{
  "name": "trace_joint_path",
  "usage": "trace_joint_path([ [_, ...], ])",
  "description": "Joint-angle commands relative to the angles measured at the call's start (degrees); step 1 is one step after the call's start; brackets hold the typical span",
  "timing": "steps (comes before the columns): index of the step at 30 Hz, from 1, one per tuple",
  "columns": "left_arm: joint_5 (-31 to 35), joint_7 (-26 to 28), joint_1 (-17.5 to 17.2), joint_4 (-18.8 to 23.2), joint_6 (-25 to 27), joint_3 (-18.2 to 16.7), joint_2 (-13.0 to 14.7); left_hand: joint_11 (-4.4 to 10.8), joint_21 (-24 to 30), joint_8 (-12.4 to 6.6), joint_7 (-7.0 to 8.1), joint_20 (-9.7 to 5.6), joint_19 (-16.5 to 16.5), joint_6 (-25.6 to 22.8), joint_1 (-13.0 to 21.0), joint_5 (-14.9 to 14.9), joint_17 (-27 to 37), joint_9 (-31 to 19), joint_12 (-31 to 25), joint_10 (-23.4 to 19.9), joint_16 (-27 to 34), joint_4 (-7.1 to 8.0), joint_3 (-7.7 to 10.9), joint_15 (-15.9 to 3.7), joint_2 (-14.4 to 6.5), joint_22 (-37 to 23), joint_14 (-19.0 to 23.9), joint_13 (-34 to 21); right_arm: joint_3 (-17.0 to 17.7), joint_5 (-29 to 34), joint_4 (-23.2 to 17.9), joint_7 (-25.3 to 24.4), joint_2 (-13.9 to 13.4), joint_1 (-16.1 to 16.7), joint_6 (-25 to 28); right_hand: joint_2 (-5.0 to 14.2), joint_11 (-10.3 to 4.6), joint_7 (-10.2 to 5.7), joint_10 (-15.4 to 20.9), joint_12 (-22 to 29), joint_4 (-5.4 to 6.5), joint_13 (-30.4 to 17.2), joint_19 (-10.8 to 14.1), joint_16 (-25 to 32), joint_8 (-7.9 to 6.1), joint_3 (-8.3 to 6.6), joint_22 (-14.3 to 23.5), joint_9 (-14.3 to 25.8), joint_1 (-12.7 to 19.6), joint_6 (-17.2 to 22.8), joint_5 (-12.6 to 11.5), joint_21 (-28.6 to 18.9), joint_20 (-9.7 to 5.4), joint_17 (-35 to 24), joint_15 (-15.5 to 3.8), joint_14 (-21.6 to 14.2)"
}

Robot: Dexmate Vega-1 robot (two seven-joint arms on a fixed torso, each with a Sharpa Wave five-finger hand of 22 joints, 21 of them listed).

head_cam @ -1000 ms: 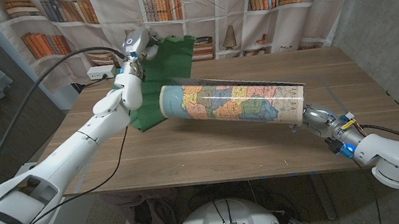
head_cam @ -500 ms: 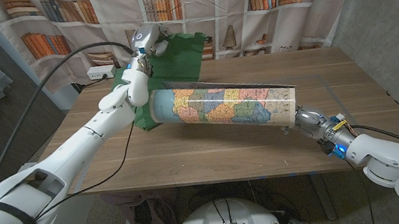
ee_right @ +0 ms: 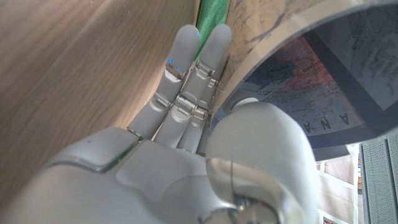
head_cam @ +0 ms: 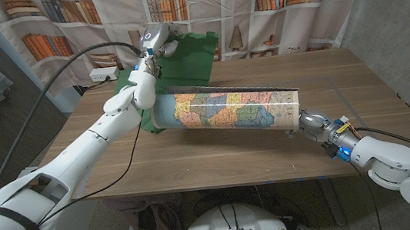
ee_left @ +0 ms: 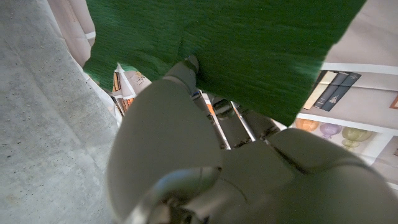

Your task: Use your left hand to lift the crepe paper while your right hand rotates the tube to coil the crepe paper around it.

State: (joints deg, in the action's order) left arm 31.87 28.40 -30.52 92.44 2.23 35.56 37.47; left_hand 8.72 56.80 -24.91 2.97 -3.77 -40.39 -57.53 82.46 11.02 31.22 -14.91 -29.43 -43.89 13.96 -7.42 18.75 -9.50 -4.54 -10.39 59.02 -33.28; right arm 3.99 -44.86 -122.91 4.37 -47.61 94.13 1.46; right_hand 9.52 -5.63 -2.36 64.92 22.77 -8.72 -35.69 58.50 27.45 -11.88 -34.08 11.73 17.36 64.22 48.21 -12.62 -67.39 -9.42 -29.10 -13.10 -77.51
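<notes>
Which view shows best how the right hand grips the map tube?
The right wrist view: the right hand has fingers under the map tube and its thumb inside the open end. The head view shows only the wrist at the tube's end.

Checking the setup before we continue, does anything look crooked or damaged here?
The tube is held slanted above the table, which suits rolling. The crepe paper held up by the left hand has a ragged edge. Nothing else stands out.

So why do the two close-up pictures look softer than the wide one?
Head view: evenly lit and sharp, with a pale sheen along the map tube. Left wrist view: the left hand is near the lens and blurred; the green crepe paper shows its crinkle. Right wrist view: the right hand looms large and soft.
</notes>
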Motion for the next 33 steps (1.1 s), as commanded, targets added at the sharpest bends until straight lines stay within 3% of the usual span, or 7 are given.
trace_joint_path([
  [1, -6.5, -1.9, -0.5, 0.1, -5.0, -1.9, -2.3, 0.30, 0.4, 0.01, 0.10, -7.42, 0.4, -0.5, -0.1, 0.3, 0.2, -0.2, 0.2, -0.4, -0.3, 0.01, -0.18, -3.76, -0.2, -0.1, -0.1, -0.2, -3.0, -0.5, 0.8, 0.0, -1.9, -2.6, 0.4, 0.32, -0.15, 0.01, 0.7, -0.3, -0.49, -0.2, -0.4, -0.1, -0.22, -0.90, -0.1, 0.2, 1.0, 0.5, -0.3, -0.4, -3.57, -0.1, -0.12, -0.2],
  [21, -5.3, -2.5, 2.1, -1.7, -15.1, 0.4, -5.7, 0.26, 0.9, 0.04, 0.15, -7.38, 0.7, -0.6, 0.0, 0.3, 0.5, -0.2, 0.4, -0.5, -0.5, -0.02, -0.07, -3.70, -0.3, -0.1, 0.0, -0.3, -7.5, -2.9, 1.3, 0.6, -3.8, -6.1, 0.1, 0.30, -0.20, 0.04, 0.7, -0.5, -0.54, -0.3, -0.5, -0.1, -0.17, -0.91, -0.1, 0.2, 1.2, 0.6, -0.2, -0.7, -3.58, -0.2, -0.14, -0.3],
  [33, -6.1, -2.8, 0.6, -0.5, -18.4, 0.0, -7.3, 0.20, 1.1, 0.09, 0.14, -7.35, 0.9, -0.5, 0.0, 0.3, 0.6, -0.3, 0.5, -0.6, -0.6, 0.00, 0.00, -3.75, -0.3, 0.0, 0.0, -0.4, -10.9, -3.7, 2.2, 0.9, -3.9, -8.8, -0.8, 0.29, -0.03, -0.01, 0.7, -0.5, -0.54, -0.4, -0.6, -0.1, -0.19, -0.90, -0.1, 0.2, 1.3, 0.6, -0.1, -0.9, -3.57, -0.2, -0.12, -0.3],
])
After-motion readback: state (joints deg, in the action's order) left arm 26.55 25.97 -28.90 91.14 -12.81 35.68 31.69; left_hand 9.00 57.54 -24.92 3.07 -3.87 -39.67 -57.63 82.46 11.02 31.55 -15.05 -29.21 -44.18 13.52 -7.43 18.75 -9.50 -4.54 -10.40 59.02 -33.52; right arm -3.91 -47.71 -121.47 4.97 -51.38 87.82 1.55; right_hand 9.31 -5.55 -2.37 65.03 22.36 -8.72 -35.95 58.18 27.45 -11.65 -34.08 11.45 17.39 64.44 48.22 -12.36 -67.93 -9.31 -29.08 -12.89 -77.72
